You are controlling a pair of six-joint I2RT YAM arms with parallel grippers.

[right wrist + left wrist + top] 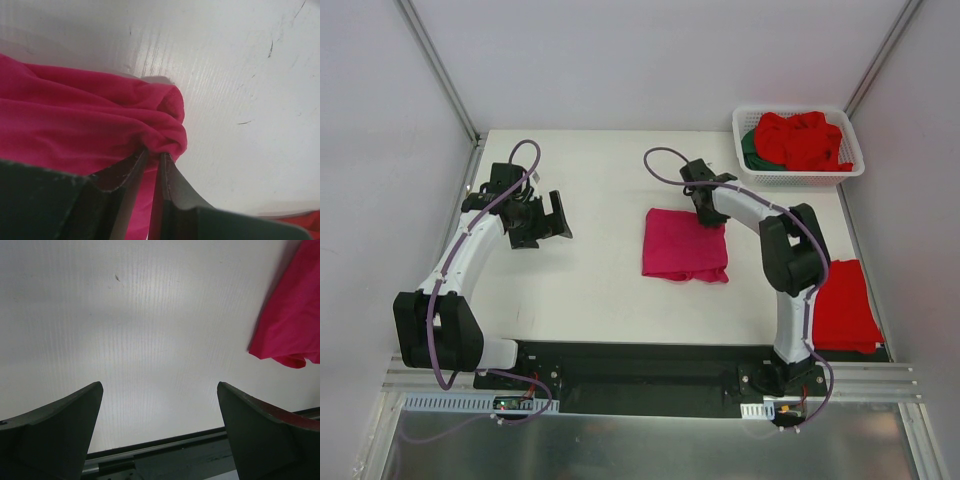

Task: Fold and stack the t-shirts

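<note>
The table is plain white, with faint fine lines and a few small dark marks. The t-shirt lying on it is magenta-pink, one colour with no print. The folded t-shirt at the right edge is bright red. The slotted basket is white and holds bright red t-shirts and a dark green t-shirt. The left arm and right arm are white with black joints and purple cables. The left gripper and right gripper are black.

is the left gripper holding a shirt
No, the left gripper is wide open over the table, and the pink t-shirt lies off to one side, untouched by it.
</note>
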